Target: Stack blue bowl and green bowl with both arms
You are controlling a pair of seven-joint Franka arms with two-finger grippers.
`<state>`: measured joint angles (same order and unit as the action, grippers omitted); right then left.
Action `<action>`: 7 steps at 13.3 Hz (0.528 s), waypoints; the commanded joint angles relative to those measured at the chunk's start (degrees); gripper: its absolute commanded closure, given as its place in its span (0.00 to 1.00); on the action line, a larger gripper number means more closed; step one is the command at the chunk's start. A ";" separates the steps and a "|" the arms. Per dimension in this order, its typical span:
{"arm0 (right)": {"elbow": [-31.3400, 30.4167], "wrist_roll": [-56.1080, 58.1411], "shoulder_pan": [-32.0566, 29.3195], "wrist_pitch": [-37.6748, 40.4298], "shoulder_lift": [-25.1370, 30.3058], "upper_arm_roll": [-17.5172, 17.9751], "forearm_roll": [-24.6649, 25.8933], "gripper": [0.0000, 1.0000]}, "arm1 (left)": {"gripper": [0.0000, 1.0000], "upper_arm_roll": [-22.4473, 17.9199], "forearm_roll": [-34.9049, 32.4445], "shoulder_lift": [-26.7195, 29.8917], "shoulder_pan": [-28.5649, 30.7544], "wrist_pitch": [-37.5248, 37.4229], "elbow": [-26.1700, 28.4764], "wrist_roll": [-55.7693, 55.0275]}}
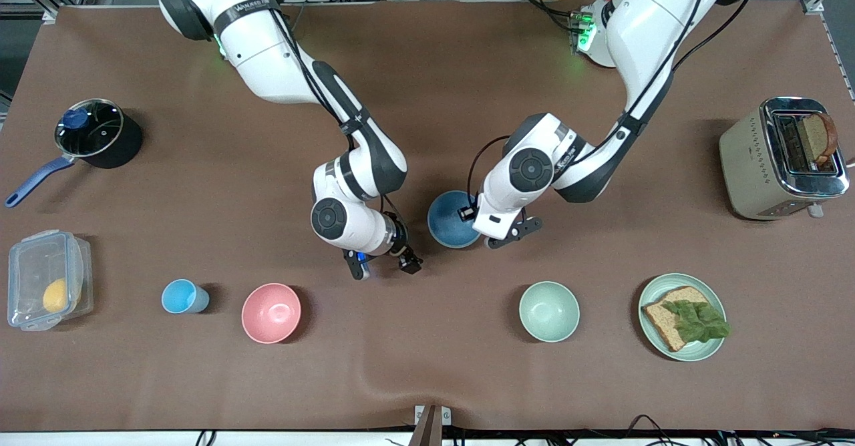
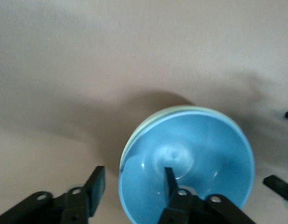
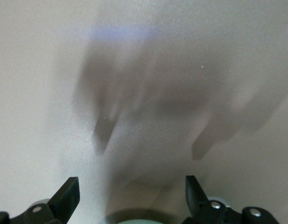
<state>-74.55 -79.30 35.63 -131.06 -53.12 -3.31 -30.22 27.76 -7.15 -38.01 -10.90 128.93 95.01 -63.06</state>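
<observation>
The round, smooth medium-blue bowl (image 1: 449, 219) sits nested inside the muted sage-green bowl (image 2: 134, 135), whose rim shows as a thin crescent along one edge in the left wrist view. The stack rests mid-table between the two arms. The left gripper (image 2: 132, 179) is spread, one finger inside the blue bowl and one outside, straddling its rim. The right gripper (image 3: 130, 189) hangs beside the stack over bare brown tabletop (image 1: 427, 379), fingers wide apart and empty.

Green bowl (image 2: 148, 122) mostly hidden under blue bowl (image 2: 190, 163).
</observation>
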 commanded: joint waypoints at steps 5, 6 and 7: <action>0.02 0.02 -0.64 0.36 2.05 -1.17 2.87 0.00 | 0.00 -1.31 -2.51 15.04 6.05 -3.84 0.70 0.65; 0.19 0.19 -1.52 1.06 2.49 -1.18 4.19 0.00 | 0.00 -1.31 -2.69 17.42 7.55 -6.13 0.61 2.05; 0.11 1.76 -2.48 2.29 3.80 -1.18 5.86 0.00 | 0.00 -1.13 -2.70 20.31 9.39 -7.71 0.44 5.98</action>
<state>-73.81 -79.21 35.13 -131.28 -52.27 -4.64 -27.29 26.58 -8.63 -24.05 -4.23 124.33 93.50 -60.90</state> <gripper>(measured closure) 0.000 0.000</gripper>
